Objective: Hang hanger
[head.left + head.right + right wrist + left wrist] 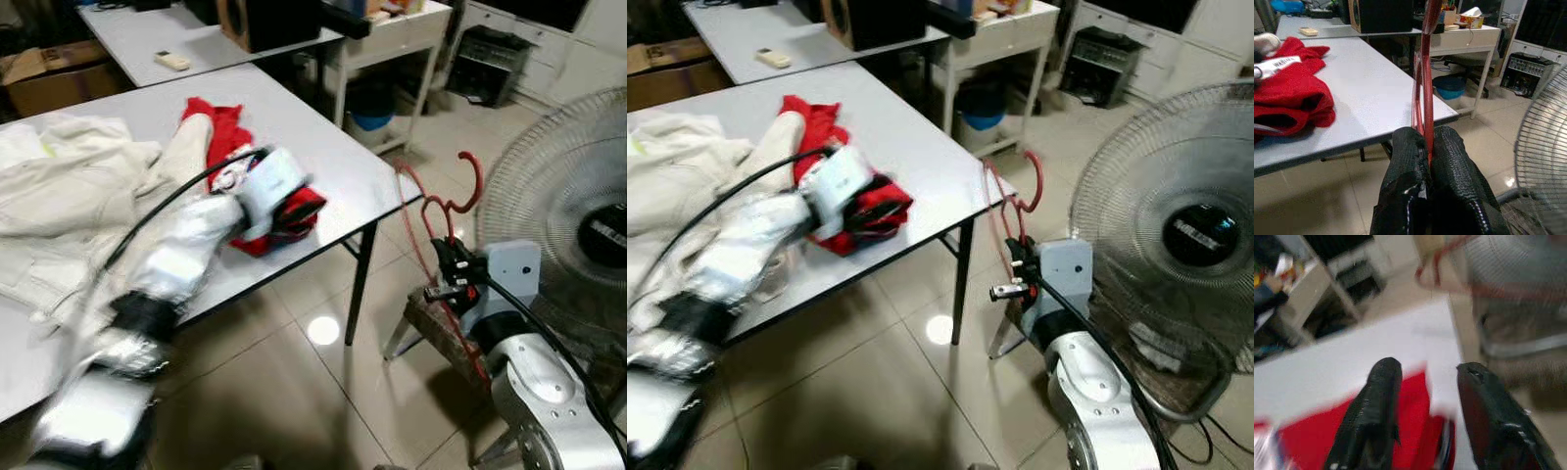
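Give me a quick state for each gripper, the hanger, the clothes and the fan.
right gripper: shut on the red hanger, beside the table corner.
red hanger: held upright, hook on top, hung on nothing.
left gripper: open, fingers over the red garment.
red garment: crumpled on the white table.
cream clothes: heaped on the table.
fan: standing on the floor; spinning or not, cannot tell.

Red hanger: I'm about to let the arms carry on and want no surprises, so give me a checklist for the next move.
1. Right claw shut on the thin red wire hanger: ok.
2. Hanger hook upright, free of the round mesh fan: ok.
3. Left claw open over the crumpled red cloth garment: ok.
4. Garment lying on the white table: ok.
5. Rail to hang on: cannot tell.
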You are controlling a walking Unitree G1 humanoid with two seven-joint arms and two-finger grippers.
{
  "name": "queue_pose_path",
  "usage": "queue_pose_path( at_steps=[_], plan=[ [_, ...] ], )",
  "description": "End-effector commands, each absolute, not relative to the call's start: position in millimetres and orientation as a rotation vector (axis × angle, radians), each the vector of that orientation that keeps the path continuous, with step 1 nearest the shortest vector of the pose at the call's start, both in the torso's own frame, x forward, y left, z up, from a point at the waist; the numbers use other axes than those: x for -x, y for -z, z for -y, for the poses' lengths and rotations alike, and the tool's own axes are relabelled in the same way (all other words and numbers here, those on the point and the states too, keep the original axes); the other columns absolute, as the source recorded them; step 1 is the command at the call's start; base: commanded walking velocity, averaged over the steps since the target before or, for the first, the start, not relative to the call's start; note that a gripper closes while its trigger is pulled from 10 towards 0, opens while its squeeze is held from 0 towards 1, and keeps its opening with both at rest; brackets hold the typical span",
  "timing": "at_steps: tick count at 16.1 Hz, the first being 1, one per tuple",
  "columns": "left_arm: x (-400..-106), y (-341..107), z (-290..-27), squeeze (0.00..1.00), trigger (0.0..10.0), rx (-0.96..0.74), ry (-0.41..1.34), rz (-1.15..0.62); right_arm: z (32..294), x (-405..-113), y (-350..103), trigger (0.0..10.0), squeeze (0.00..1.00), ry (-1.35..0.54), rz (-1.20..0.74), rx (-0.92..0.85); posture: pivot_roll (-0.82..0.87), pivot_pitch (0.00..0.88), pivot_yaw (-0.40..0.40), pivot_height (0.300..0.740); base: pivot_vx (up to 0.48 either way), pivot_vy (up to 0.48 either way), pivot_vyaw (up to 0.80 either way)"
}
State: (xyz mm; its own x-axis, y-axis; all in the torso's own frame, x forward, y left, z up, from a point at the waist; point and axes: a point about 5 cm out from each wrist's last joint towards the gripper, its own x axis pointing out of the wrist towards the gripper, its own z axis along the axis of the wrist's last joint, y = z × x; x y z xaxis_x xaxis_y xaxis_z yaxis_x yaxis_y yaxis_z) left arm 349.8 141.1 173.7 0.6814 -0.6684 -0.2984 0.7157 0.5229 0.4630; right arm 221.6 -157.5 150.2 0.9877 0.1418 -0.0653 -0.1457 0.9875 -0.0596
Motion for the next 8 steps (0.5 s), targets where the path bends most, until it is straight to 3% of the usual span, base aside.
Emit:
queue_pose_path(
  at_steps=[1,3,4,5,8],
  plan=[
    [-345.7,-171.4,-149.9,1.00,10.0,-0.630,0.829,-0.131,162.1,-219.6,-151.1,10.0,0.00,-0.140,-0.061,0.067,-0.08,0.032,0.016,0.740,0.000,0.000,0.00],
    [-329.5,-164.4,-170.9,0.98,10.0,-0.637,0.830,-0.239,159.9,-214.6,-160.7,10.0,0.00,-0.315,-0.032,-0.006,-0.08,0.040,0.018,0.740,0.000,0.000,0.00],
    [-320.8,-165.2,-177.4,0.36,10.0,-0.588,0.821,-0.257,162.9,-209.0,-169.6,10.0,0.00,-0.429,-0.013,-0.024,-0.08,0.042,0.021,0.740,0.000,0.000,0.00],
    [-318.1,-165.8,-178.9,0.00,10.0,-0.572,0.818,-0.262,164.3,-207.1,-172.1,10.0,0.00,-0.458,-0.009,-0.024,-0.08,0.042,0.021,0.740,0.000,0.000,0.00],
    [-308.1,-166.5,-198.6,0.00,10.0,-0.661,0.743,-0.294,177.6,-189.0,-181.1,10.0,0.00,-0.649,-0.049,-0.044,-0.08,0.044,0.016,0.740,0.000,0.000,0.00]
  ],
)
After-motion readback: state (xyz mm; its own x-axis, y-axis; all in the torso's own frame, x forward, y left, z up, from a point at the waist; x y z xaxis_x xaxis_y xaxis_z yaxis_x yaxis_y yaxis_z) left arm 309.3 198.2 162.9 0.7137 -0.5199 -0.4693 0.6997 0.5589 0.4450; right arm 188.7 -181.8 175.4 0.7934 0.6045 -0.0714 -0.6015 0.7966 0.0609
